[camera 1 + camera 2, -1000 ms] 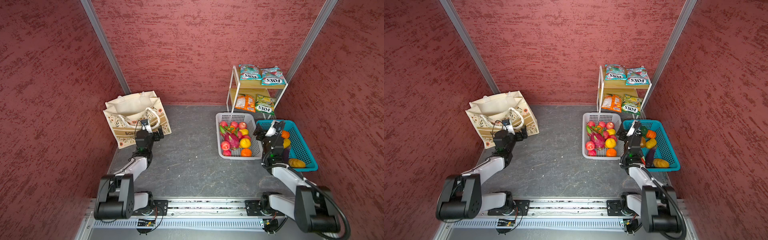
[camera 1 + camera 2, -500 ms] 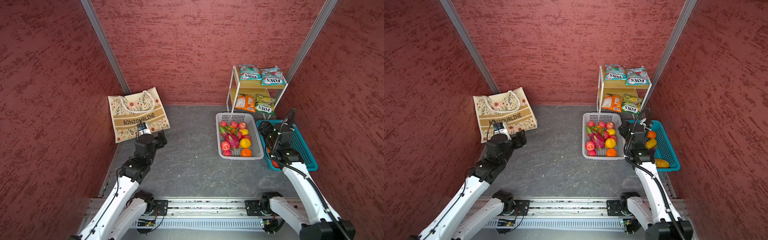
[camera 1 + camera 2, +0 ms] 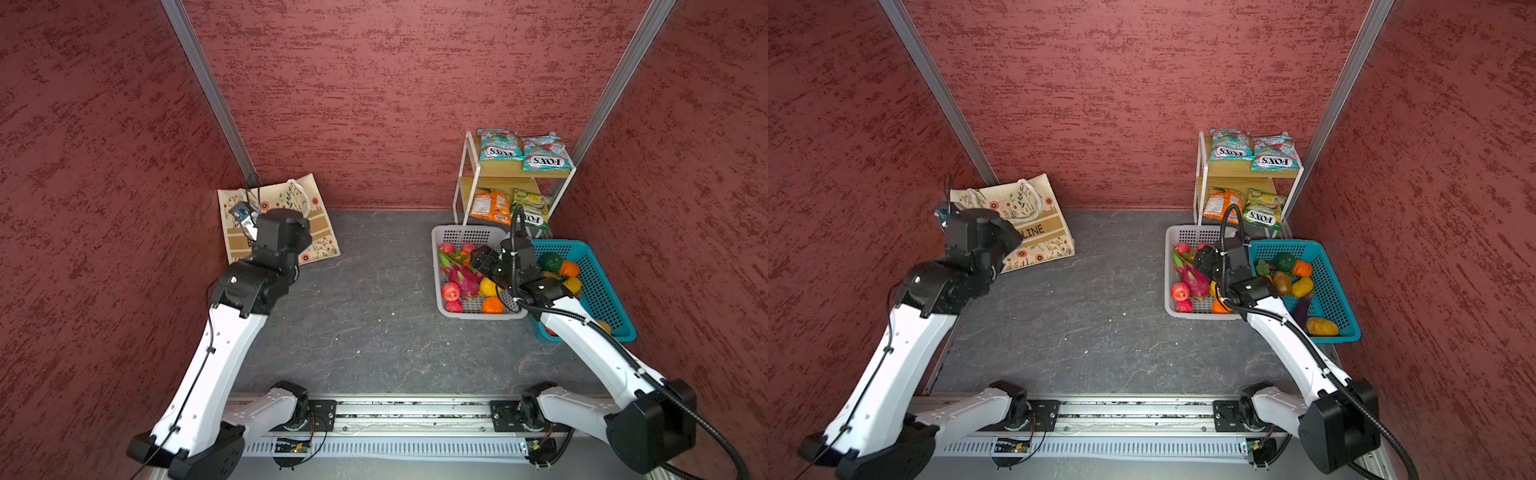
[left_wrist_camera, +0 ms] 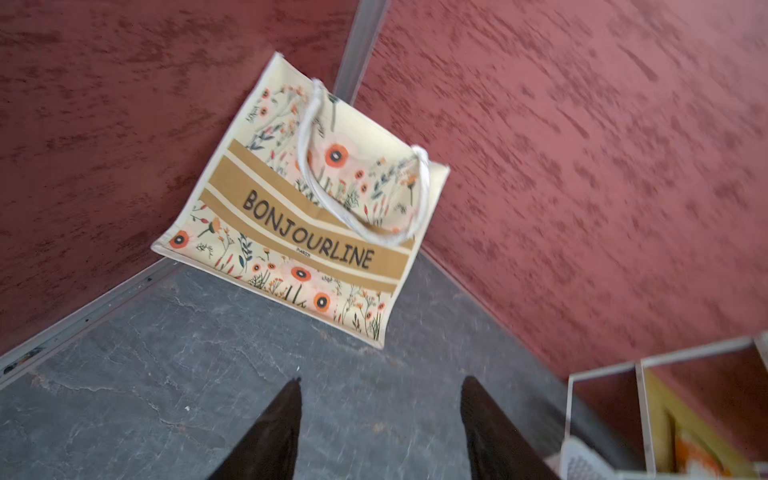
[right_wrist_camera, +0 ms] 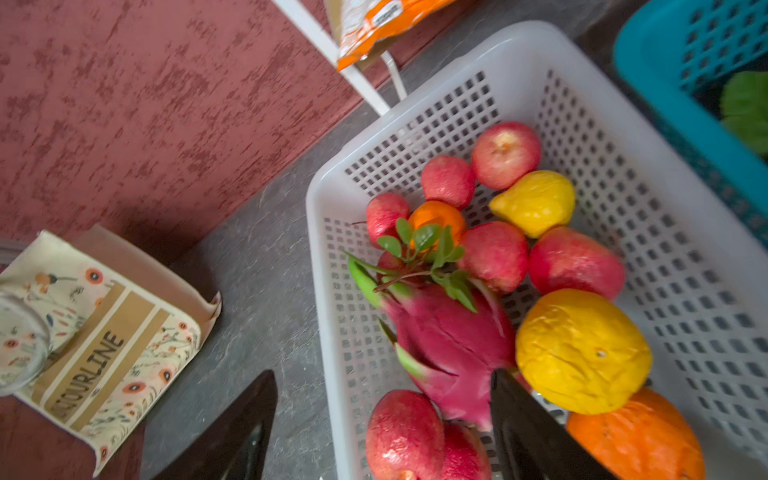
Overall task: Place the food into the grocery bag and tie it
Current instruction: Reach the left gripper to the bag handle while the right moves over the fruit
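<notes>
The grocery bag (image 3: pixel 320 232) (image 4: pixel 307 208), a cream floral tote with a tan lettered band, leans in the back left corner, one strap handle (image 4: pixel 361 224) draped over its front. My left gripper (image 4: pixel 383 380) hovers open over bare floor short of the bag, holding nothing. My right gripper (image 5: pixel 384 374) is open above the grey basket, near the pink dragon fruit (image 5: pixel 449 340) (image 3: pixel 463 278). A yellow fruit (image 5: pixel 582 353) lies beside it. A dark green vegetable (image 3: pixel 550 262) sits in the blue basket. Two teal FOX'S packets (image 3: pixel 498 145) lie on the rack's top shelf.
The grey basket (image 3: pixel 465 230) also holds red apples (image 5: pixel 505 153) and oranges (image 5: pixel 636 436). The blue basket (image 3: pixel 598 282) stands right of it. A white rack (image 3: pixel 465 178) behind them carries orange and yellow-green packets (image 3: pixel 490 205). Red walls close in on three sides.
The left arm has risen. The left gripper drew back from the bag and its jaws narrowed; the bag now leans flat in the corner. The right gripper swung from the blue basket over the grey one.
</notes>
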